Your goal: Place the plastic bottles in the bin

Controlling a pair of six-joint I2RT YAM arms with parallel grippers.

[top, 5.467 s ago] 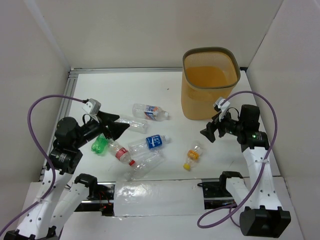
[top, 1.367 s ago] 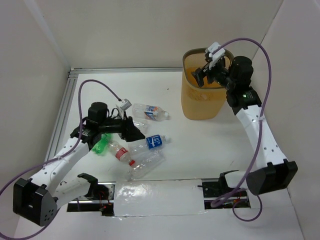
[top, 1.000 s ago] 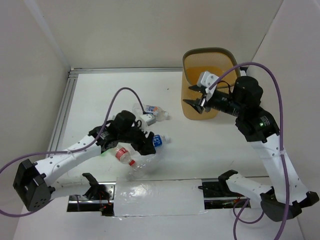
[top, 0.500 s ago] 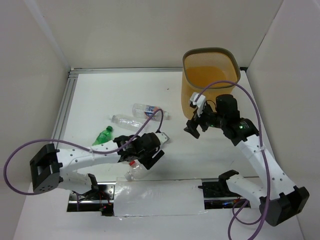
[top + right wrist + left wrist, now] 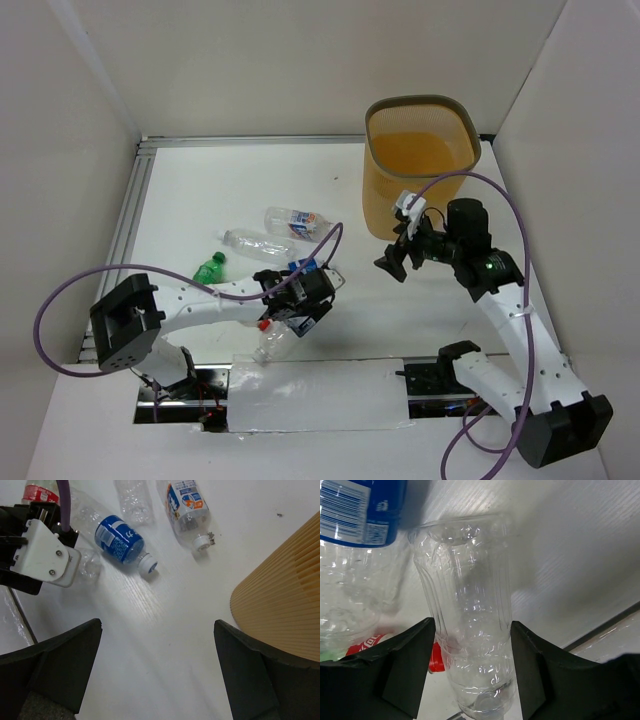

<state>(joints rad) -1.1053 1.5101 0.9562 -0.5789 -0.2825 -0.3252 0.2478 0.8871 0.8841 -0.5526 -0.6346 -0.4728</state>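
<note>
Well left of the bin point(image 5: 378, 190), the left gripper point(image 5: 472, 625) straddles a clear bottle point(image 5: 470, 570) lying among the other plastic bottles point(image 5: 296, 219). It seems to touch the bottle's sides, but I cannot tell whether it squeezes. The right gripper point(image 5: 160, 680) hangs spread and empty, just beside the bin.

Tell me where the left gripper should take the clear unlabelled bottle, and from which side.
Grip the clear bottle at its ribbed middle, coming straight down from above. It lies flat, lengthwise between the open jaws of the left gripper, so they would close across its narrow width. The blue-label bottle crowds only its far end.
</note>
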